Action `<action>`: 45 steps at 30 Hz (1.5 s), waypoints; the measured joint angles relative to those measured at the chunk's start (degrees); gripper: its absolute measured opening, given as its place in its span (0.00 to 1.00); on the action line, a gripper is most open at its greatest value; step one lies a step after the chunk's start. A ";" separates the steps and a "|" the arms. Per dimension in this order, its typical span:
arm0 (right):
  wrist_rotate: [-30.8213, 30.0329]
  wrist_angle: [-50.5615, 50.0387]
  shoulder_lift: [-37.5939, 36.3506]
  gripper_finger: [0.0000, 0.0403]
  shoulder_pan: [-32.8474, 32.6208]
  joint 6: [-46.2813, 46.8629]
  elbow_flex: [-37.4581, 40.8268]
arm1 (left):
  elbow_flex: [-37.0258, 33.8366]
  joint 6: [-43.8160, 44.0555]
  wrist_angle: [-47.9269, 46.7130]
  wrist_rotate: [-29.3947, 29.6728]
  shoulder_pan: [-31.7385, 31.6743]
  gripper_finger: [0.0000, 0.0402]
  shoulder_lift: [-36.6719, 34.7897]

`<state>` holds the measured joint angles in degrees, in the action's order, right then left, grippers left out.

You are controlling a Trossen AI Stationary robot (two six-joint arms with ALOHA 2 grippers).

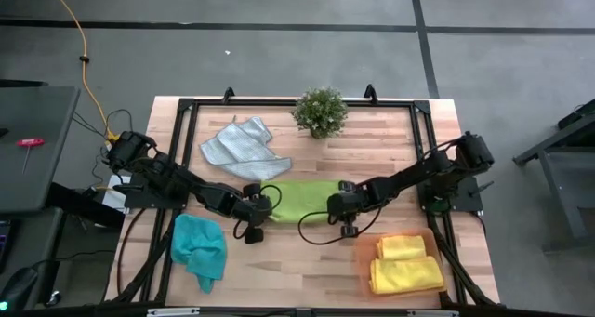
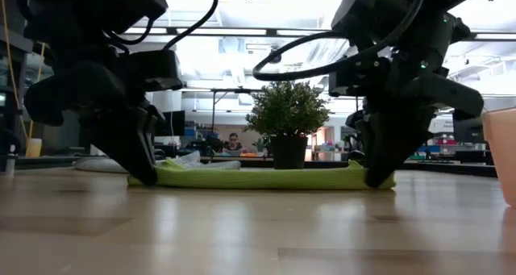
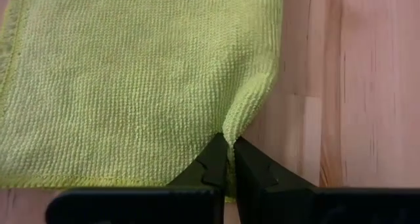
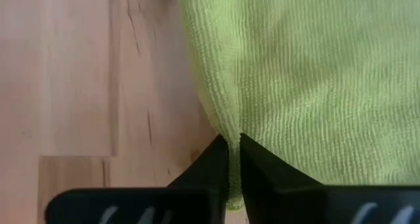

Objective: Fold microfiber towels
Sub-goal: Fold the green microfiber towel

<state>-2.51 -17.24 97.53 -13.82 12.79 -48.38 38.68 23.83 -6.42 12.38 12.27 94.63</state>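
Observation:
The lime green towel (image 1: 302, 200) lies flat at the table's middle, between my two grippers. My left gripper (image 1: 261, 202) is shut on its left end and my right gripper (image 1: 338, 205) on its right end. The light grey towel (image 1: 242, 148) lies crumpled at the far left. The teal towel (image 1: 199, 247) lies bunched at the near left. Two yellow towels (image 1: 406, 266) lie folded in the orange tray (image 1: 364, 258) at the near right. My left gripper pinches a small raised fold (image 3: 231, 129) at the green towel's left edge between its two fingers, coming from above. The towel lies on the table around the pinch. My right gripper pinches a small raised fold (image 4: 231, 135) at the green towel's right edge between its two fingers, coming from above. The towel lies on the table around the pinch.
A small potted plant (image 1: 320, 112) stands at the far middle, just behind the green towel. A black frame (image 1: 186, 122) runs along the table's edges. Bare wood lies in front of the green towel at the near middle.

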 joint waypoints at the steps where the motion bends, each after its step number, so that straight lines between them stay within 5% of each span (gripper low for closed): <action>1: -0.04 -0.09 -0.20 0.07 -0.02 -0.03 0.02 | 0.00 -0.01 -0.05 -0.03 0.00 0.02 0.00; 13: 0.80 -5.31 -6.13 0.01 3.23 0.05 0.39 | -0.09 -5.38 -3.86 0.90 -3.58 0.00 -2.07; 27: 22.73 -0.23 -7.31 0.00 3.82 11.22 0.39 | -0.15 4.00 -5.40 -14.89 -5.22 0.00 -10.31; 35: 22.76 -1.15 -8.72 0.00 5.51 18.93 0.43 | -0.17 9.10 -7.30 -17.44 -9.37 0.00 -16.11; 45: 15.94 -3.21 -8.70 0.00 7.18 28.36 0.46 | -0.04 9.03 -9.09 -17.44 -15.52 0.00 -13.34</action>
<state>13.44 -20.45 88.83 -6.64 41.15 -47.92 38.63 32.86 -15.51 -5.06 -3.25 81.29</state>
